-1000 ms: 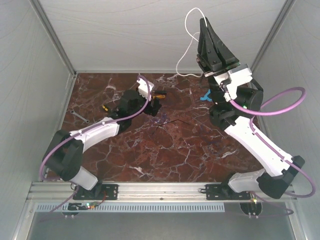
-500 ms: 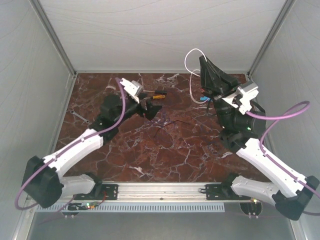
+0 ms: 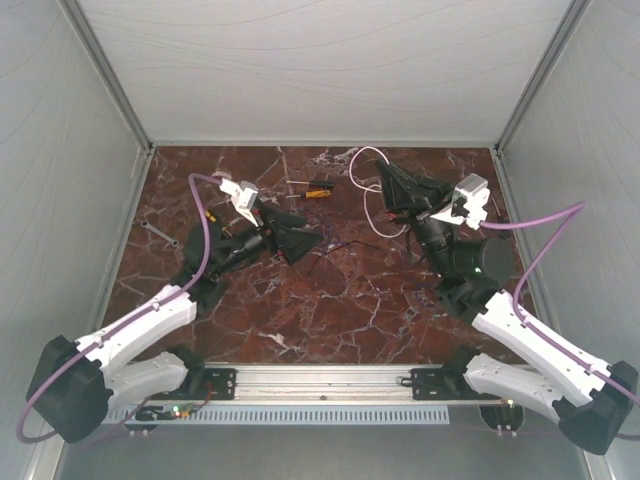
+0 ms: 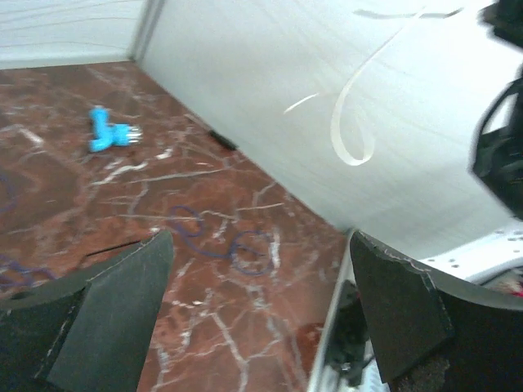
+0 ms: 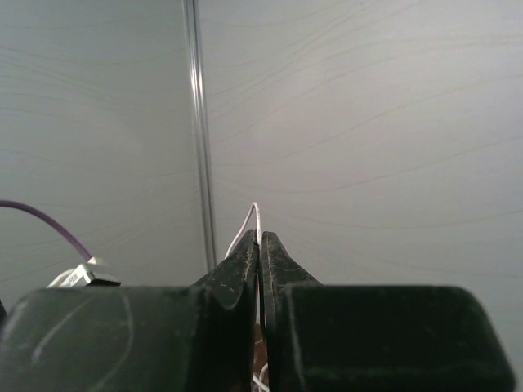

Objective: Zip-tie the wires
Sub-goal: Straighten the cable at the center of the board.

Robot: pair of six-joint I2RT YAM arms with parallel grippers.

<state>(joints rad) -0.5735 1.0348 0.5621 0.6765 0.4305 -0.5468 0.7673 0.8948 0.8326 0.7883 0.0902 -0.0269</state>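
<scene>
The wires (image 4: 235,239) are thin blue-purple loops lying on the marble, seen in the left wrist view just beyond and between my left fingers. My left gripper (image 3: 308,242) (image 4: 260,237) hangs low over the table's middle, open wide and empty. My right gripper (image 3: 385,186) (image 5: 260,237) is at the back right, shut on a white zip tie (image 3: 366,160) (image 5: 254,215) that curls out past its tips; the tie's curl (image 4: 350,122) also shows in the left wrist view against the wall.
An orange-handled screwdriver (image 3: 318,190) lies at the back centre. A small wrench (image 3: 160,234) is at the left. A thin black strand (image 3: 340,246) lies mid-table. A blue plastic connector (image 4: 106,134) sits near the back wall.
My right gripper has come down from high at the back towards the table, carrying the white zip tie. My left gripper has drawn back a little towards the front and stands wider open.
</scene>
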